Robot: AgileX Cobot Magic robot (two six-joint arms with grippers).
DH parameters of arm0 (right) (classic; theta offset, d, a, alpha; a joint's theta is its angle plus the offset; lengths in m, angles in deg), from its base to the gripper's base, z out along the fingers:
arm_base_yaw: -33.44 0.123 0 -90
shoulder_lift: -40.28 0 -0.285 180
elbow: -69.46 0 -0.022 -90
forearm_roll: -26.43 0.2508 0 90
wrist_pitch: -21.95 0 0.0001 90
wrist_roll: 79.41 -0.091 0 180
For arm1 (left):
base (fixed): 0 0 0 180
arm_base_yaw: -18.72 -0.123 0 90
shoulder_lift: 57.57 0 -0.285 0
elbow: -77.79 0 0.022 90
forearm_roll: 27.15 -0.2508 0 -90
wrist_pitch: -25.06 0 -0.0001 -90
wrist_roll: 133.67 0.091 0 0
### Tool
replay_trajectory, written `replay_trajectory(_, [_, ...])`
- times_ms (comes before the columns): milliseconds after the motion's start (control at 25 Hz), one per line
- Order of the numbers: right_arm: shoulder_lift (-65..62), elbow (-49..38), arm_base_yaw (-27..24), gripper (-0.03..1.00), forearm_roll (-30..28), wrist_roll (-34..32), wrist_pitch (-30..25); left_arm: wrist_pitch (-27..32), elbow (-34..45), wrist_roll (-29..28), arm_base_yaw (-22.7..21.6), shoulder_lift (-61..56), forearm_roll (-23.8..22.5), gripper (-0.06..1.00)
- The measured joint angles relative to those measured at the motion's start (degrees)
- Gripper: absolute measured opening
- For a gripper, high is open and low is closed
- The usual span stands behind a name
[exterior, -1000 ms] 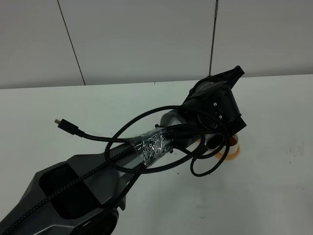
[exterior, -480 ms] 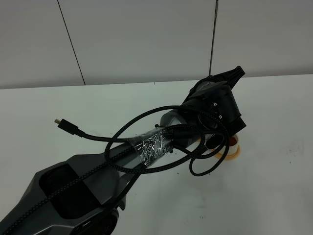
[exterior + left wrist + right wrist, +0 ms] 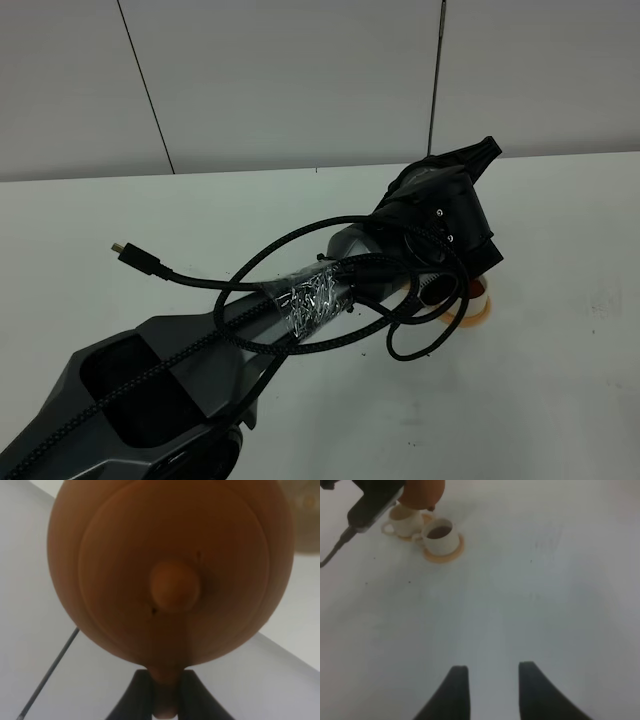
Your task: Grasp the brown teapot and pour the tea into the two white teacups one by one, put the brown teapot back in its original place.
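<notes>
The brown teapot [image 3: 170,570] fills the left wrist view, lid knob toward the camera. My left gripper [image 3: 167,702] is shut on its loop handle. In the right wrist view the teapot [image 3: 422,491] hangs tilted with its spout over the nearer white teacup. The nearer teacup [image 3: 440,536] holds dark tea [image 3: 440,531] and stands on an orange saucer [image 3: 451,554]. My right gripper [image 3: 492,690] is open and empty, low over bare table well short of the cups. In the exterior high view my left arm [image 3: 440,215] hides the teapot and most of the cups.
Loose black cables [image 3: 330,340] loop around the left arm. One orange saucer [image 3: 472,315] peeks out beneath it. A blurred tan shape [image 3: 306,520] shows past the teapot; I cannot tell what it is. White table [image 3: 545,590] lies between my right gripper and the cups.
</notes>
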Motion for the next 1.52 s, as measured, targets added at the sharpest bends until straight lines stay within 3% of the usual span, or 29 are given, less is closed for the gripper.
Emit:
replay_trajectory(880, [0.0,0.0,0.0,0.24,0.0,0.0,0.0,0.7,0.0,-0.1,0.0,0.0,0.4,0.17])
replay_trajectory(1520, [0.0,0.0,0.0,0.24,0.0,0.0,0.0,2.1,0.0,-5.4,0.0,0.0,0.7,0.17])
